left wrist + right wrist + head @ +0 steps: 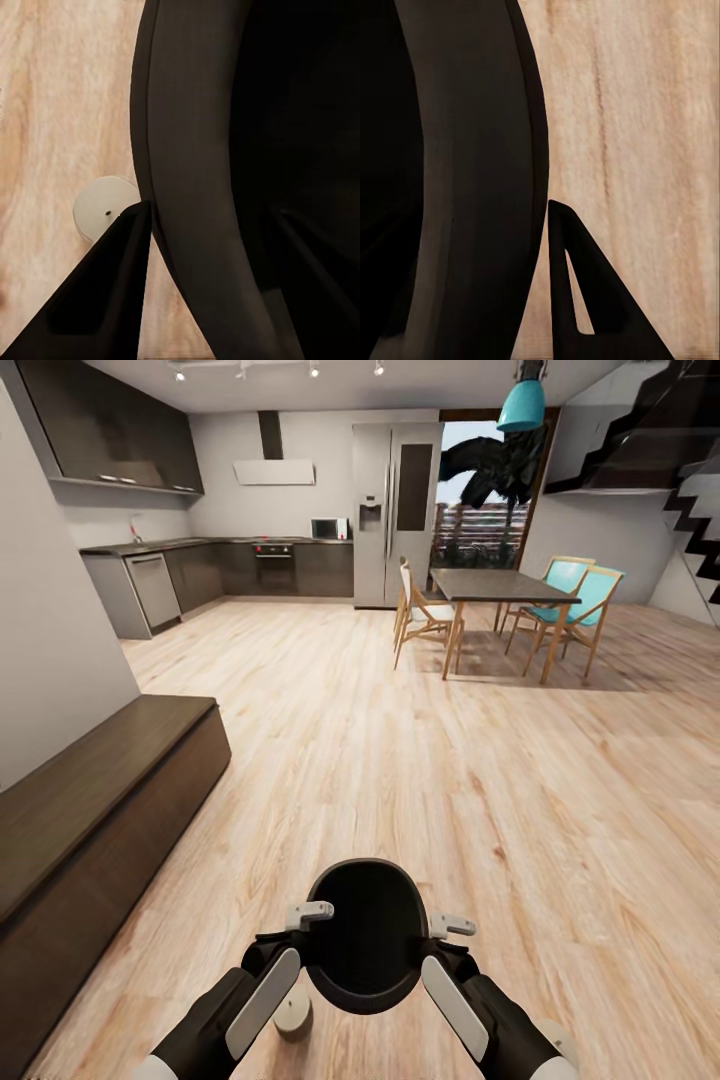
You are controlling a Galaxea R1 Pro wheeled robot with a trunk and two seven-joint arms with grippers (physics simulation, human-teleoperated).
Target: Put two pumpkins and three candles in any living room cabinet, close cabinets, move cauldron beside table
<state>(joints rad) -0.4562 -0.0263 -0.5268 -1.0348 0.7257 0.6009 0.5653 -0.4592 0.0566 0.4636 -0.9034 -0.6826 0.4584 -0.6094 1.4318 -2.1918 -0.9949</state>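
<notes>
Cauldron [367, 937]: black round pot, mouth toward my head cam, up off the wood floor [420, 760], held between my 2 arms right in front of me. Inside looks dark; can't see anything in it.
Left gripper [313, 913]: clamped on the pot's left rim. In left wrist cam one finger [105, 292] sits outside the wall, the other is a dim shape inside the bowl, so the rim is pinched between them.
Right gripper [450, 927]: on the right rim, same way. In right wrist cam one dark finger [585, 292] lies outside, close against the pot wall [472, 187]; the inner one is lost in the black. Looks shut on the rim.
Candle [294, 1017]: short pale puck on the floor, below the pot's left side, just beside my left forearm. In left wrist cam it's the pale disc w/ a dot in the top [105, 210], partly behind the outer finger.
Cabinet [100, 820]: long low dark brown unit along the wall on my left; fronts look shut from here.
Further off: dining table [500, 588] w/ wooden chairs, 2 w/ teal seats [575, 600], ahead to the right. Fridge [396, 510] behind it, kitchen counter [200, 545] far left, teal lamp [522, 405] overhead, stairs [690, 510] far right.
</notes>
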